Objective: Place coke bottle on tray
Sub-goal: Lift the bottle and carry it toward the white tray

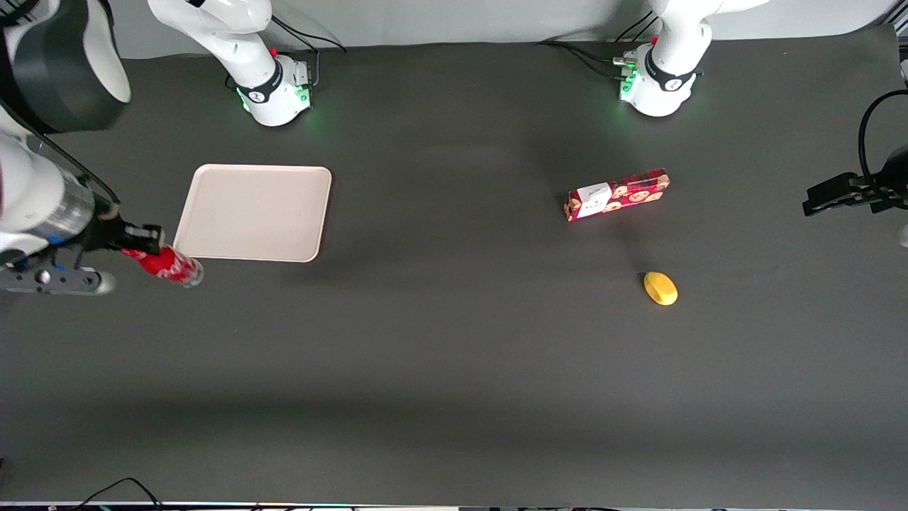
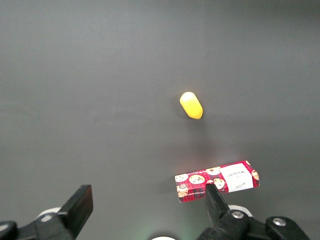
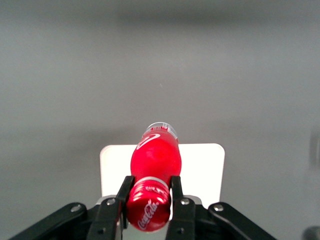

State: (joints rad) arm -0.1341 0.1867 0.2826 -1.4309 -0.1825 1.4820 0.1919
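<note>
Coke bottle is gripped near its cap end by the right arm's gripper, both fingers pinching the neck w/ the red cap toward the wrist camera. In front view the bottle is tilted, clear base pointing away from the gripper, and sits at the tray corner nearest the front camera, toward the working arm's end of the table; whether it's lifted or touching the mat can't be told there. Wrist view shows the beige tray under the bottle, w/ the bottle's base reaching just past the tray edge over the dark mat. Tray surface itself is bare. Toward the parked arm's end of the table: a red cookie box lying flat, and a small yellow lemon-like fruit nearer the front camera than the box, the two apart. Both well apart from the tray and bottle.
</note>
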